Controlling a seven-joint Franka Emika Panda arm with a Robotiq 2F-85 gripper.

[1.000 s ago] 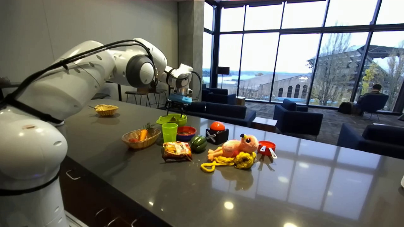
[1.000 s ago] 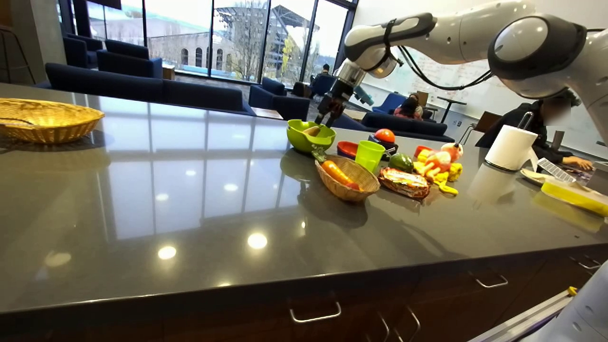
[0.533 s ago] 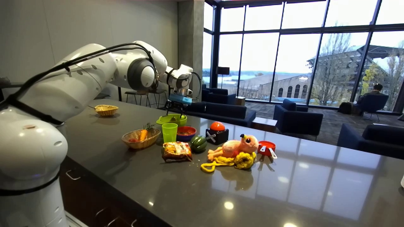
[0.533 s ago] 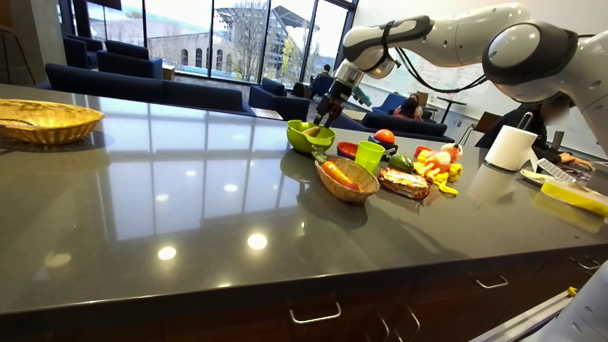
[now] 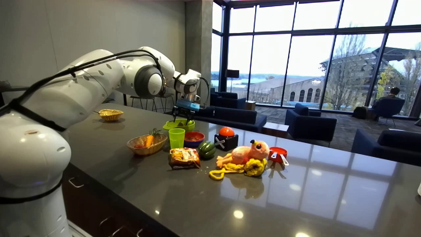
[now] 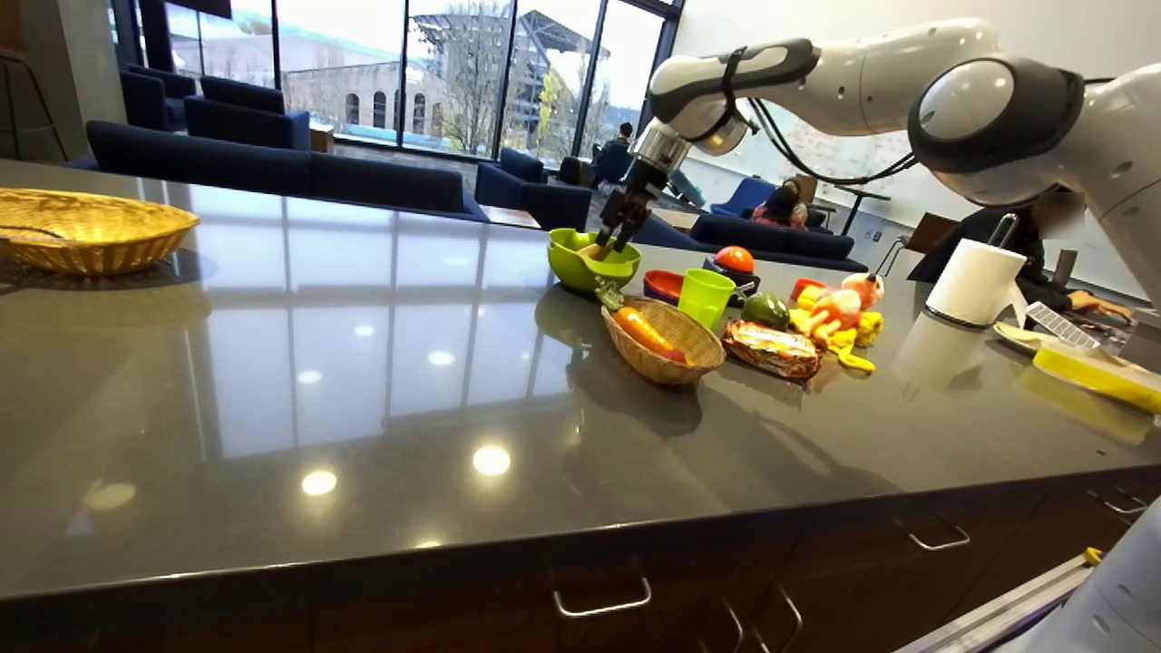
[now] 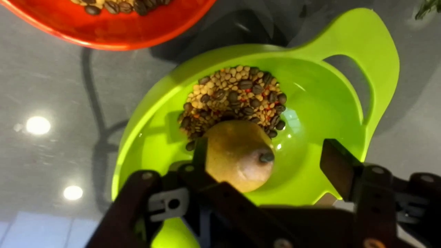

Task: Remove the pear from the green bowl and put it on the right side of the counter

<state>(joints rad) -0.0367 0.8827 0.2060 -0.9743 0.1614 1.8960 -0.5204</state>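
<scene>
The white jointed arm (image 6: 871, 82) has its black two-fingered gripper (image 6: 611, 242) poised over the glossy, wide, loop-handled lime-green bowl (image 7: 320, 100), which stands on the long, shiny, dark grey counter (image 6: 744, 444). Inside that bowl lies the yellow-brown, rounded pear (image 7: 237, 156), at the edge of a heap of mixed small tan and dark brown beans (image 7: 234, 93). The gripper's jaws stand well parted with the pear between them in the wrist view, one close beside it, whether touching I cannot tell, and the other clear of it.
</scene>
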